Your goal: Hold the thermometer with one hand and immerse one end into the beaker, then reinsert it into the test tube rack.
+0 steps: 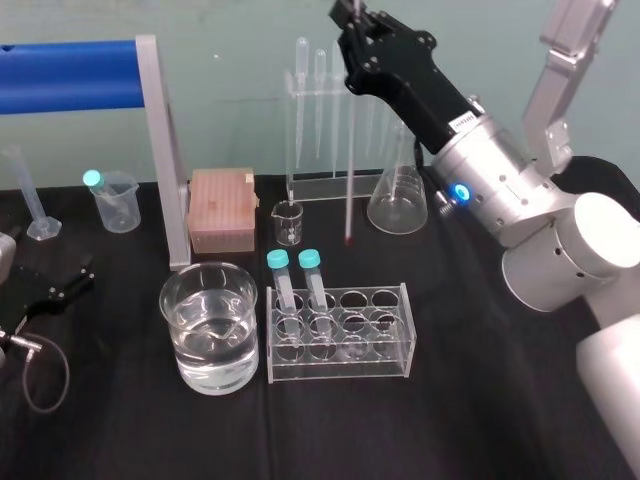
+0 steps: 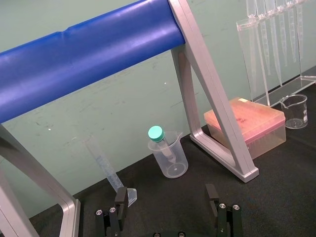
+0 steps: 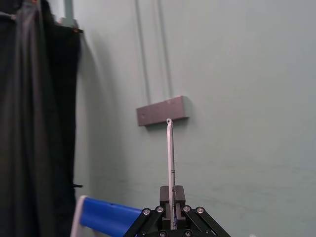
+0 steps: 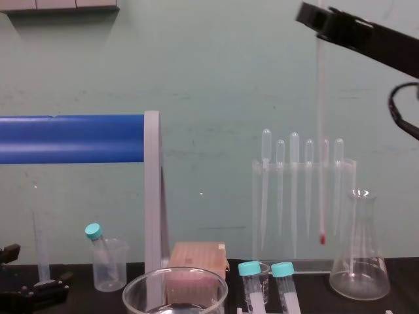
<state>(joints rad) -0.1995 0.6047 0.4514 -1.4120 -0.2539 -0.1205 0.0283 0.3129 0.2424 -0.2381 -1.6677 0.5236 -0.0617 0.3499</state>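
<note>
My right gripper (image 1: 352, 28) is raised high at the back and is shut on the upper part of the thermometer (image 1: 349, 170), a thin glass rod hanging upright. Its red bulb tip (image 4: 321, 239) hangs above the table behind the test tube rack (image 1: 340, 335), apart from it. In the right wrist view the thermometer's top end (image 3: 170, 153) sticks out past the closed fingers. The beaker (image 1: 210, 325), wide and part-filled with clear liquid, stands left of the rack. My left gripper (image 2: 168, 202) rests open at the table's left edge.
A pipette stand (image 1: 320, 110), a conical flask (image 1: 398, 195) and a small glass beaker (image 1: 287, 222) stand behind the rack. A pink tip box (image 1: 220, 208), a blue-barred metal frame (image 1: 165, 150), a plastic beaker with a teal-capped tube (image 1: 115, 200) and a measuring cylinder (image 1: 35, 195) are to the left.
</note>
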